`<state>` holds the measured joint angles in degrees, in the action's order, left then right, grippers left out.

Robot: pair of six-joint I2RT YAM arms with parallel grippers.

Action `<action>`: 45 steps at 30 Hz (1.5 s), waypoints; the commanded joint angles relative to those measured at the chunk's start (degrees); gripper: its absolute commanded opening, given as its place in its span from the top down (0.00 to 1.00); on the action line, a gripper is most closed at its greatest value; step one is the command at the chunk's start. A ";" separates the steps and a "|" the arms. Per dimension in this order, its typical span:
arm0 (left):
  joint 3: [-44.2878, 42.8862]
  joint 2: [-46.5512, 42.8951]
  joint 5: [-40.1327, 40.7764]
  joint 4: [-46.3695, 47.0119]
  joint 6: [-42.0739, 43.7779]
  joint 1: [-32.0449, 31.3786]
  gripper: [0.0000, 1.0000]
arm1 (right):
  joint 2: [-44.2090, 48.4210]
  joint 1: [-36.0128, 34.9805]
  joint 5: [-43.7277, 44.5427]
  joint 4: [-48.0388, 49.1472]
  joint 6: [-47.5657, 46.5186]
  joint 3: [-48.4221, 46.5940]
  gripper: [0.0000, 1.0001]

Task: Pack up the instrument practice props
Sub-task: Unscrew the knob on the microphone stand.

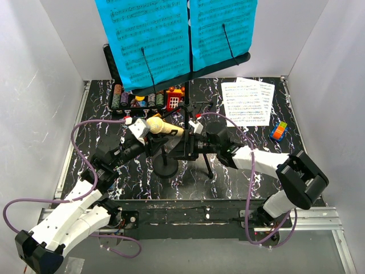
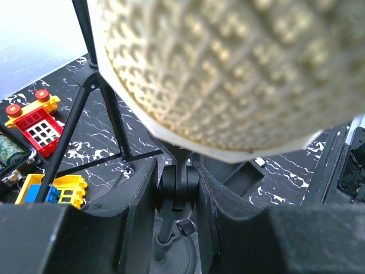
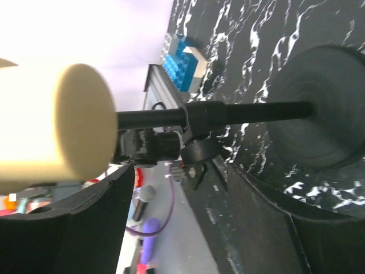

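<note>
A cream microphone [image 1: 163, 127] sits in the clip of a small black mic stand [image 3: 256, 108]. The stand is upright on its round base on the black marbled bench [image 1: 256, 171], just in front of the legs of the tall black music stand [image 1: 189, 85]. The microphone lies nearly level, its long axis running across me, with the mesh head toward my left side and the flat tail toward my right.

My left pincer [image 2: 175, 188] is clamped on the stand's black neck joint directly beneath the mesh head, a finger pressed on each side. My right pincer [image 3: 181, 177] is spread wide and holds nothing. It points in level from the right. The microphone's flat tail faces it, beyond the fingertips and off to one side of the gap, not between the fingers. The stand's thin pole also lies just beyond those fingertips, touching neither.

So my right pincer is the one nearer the free tail. I judge the coming move is for it to close on the stand's thin pole, below the microphone, while my left steadies the stand. The blue sheet-music pages [image 1: 142, 34] rest on the music stand, not yet packed.
</note>
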<state>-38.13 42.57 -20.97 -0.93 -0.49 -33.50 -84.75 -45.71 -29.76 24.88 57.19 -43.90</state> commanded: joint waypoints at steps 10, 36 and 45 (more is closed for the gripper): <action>3.41 -0.29 -1.26 -7.51 -5.13 -0.87 1.00 | -5.25 0.27 -3.91 11.68 14.53 1.10 0.46; 3.85 -6.44 7.00 -11.11 -8.56 -0.96 1.00 | -1.90 -3.41 11.04 -4.58 14.62 -2.50 0.43; 4.03 -5.83 6.47 -10.67 -8.74 -0.96 1.00 | -4.72 -5.09 10.60 -5.81 13.83 -5.41 0.50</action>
<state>-35.92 35.79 -12.88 -3.84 -5.61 -33.87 -88.38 -50.17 -20.08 20.43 70.76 -46.46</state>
